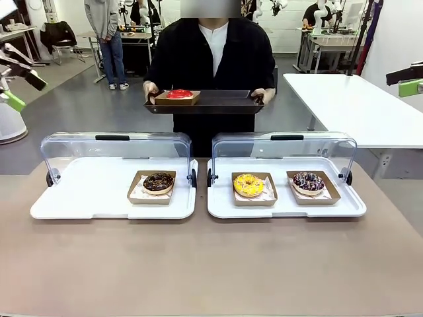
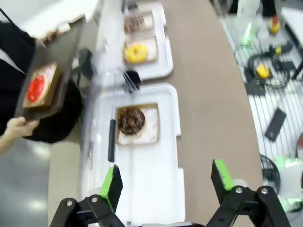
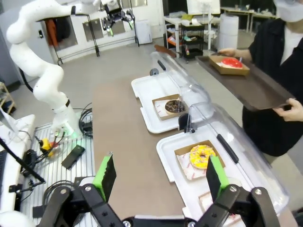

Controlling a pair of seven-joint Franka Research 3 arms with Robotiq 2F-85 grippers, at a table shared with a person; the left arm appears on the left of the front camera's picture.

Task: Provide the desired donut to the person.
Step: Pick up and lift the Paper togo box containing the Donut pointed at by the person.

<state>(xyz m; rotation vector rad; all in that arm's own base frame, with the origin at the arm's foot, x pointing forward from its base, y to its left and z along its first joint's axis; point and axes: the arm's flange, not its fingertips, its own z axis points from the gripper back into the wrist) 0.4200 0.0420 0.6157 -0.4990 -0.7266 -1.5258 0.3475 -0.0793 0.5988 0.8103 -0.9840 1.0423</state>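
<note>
1. Left hand is open, its green-padded fingers spread wide with nothing between them. In the front view it sits at the picture's left edge, raised well clear of the desk.
2. Right hand is open too and holds nothing. In the front view it is at the right edge, also raised.
3. At the far side of the desk the person holds a dark tray level with both hands, one at each end.
4. On that tray, toward the robot's left end, a red donut lies in a shallow cardboard box.
5. On the desk two white trays lie side by side, each with its clear lid swung up at the far edge.
6. On the left white tray a chocolate donut rests on paper in a cardboard box, near the tray's right end.
7. On the right white tray a yellow donut and a dark sprinkled donut sit in separate boxes, just beside each other. The yellow one is nearer the middle of the desk.
8. Both hands are well apart from all four donuts.
</note>
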